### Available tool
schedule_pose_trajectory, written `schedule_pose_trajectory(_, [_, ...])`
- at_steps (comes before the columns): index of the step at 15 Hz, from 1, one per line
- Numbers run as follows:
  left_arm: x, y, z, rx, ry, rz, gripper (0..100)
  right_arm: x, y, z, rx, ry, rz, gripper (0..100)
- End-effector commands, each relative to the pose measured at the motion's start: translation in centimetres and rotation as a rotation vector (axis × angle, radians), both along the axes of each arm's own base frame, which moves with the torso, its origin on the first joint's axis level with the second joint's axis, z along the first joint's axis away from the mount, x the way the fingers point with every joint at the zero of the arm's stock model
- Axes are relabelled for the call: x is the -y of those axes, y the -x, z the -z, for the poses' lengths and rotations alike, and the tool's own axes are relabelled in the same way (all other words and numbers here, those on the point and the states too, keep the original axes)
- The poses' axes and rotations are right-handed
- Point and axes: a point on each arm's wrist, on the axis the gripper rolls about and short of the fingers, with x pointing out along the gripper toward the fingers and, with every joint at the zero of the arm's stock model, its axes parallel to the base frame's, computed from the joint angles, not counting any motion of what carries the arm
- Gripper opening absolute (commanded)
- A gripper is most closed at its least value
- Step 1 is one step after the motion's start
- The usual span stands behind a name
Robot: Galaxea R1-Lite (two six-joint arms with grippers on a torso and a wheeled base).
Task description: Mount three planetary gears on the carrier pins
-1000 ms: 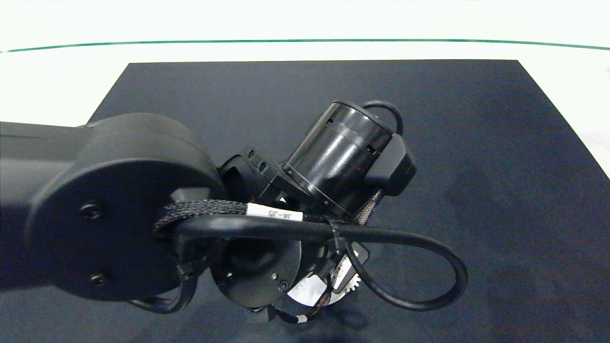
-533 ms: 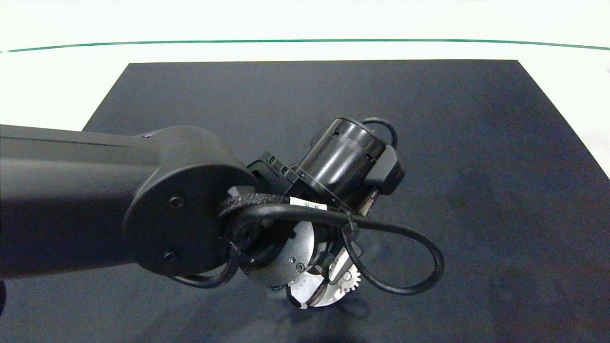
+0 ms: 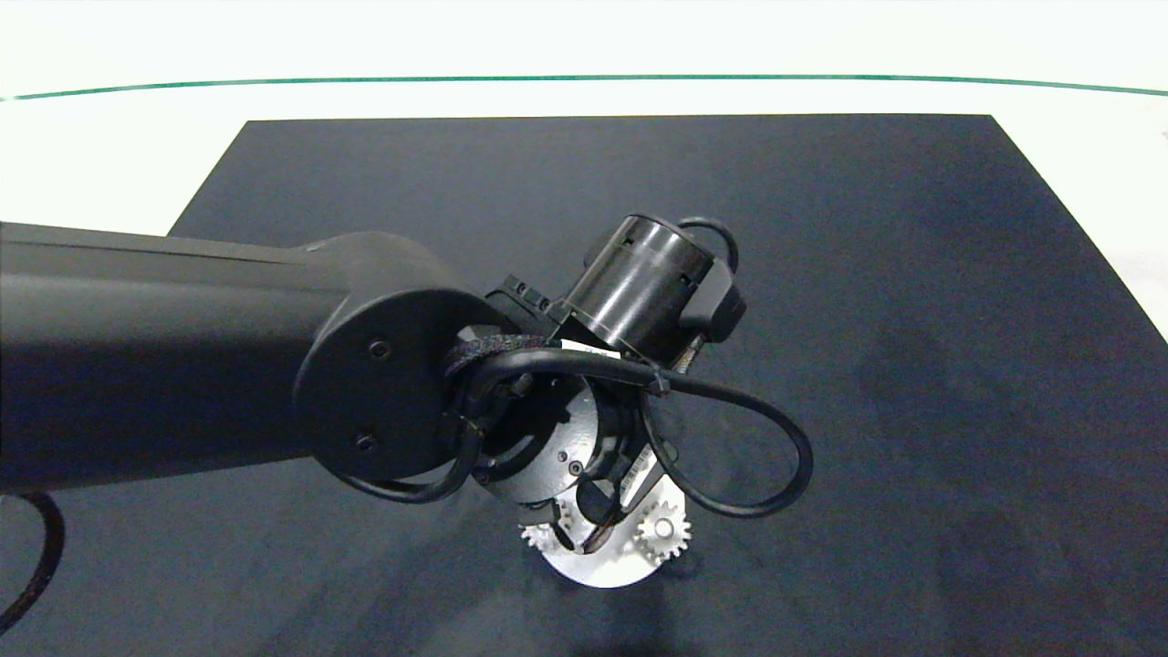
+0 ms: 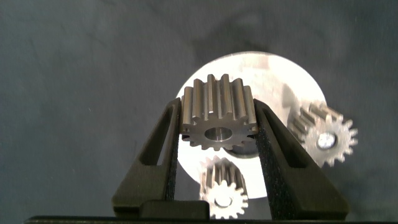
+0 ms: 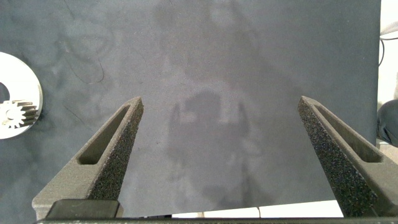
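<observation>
A white desk (image 3: 109,155) carries a large dark mat (image 3: 912,319) covering most of its middle. On the mat's near edge, slightly left of centre, lies a flat white disc (image 3: 598,570).

From overhead we look down on the black mat (image 3: 912,365); both close wrist cameras share the white disc (image 4: 273,74), in the middle of the left view and at the left edge of the right.

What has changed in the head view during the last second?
The left arm reached further in from the left edge, its wrist sinking toward the white disc, which now shows two planetary gears on it. The black mat stayed put.
</observation>
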Motion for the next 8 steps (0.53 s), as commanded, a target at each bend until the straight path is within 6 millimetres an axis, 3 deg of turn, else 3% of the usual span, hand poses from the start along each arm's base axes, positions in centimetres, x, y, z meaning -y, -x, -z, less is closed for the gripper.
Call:
schedule_pose_trajectory(1, [0.49,-0.64,0.1,0.004,0.0,-0.007,22,0.0,-0.01,0.03,-0.002,0.002,0.005,100])
schedule_pose_trajectory(8, [1.02,-0.95,0.75,-0.004,-0.011,-0.006,22,0.23,0.26,0.02,0.005,-0.004,0.005,100])
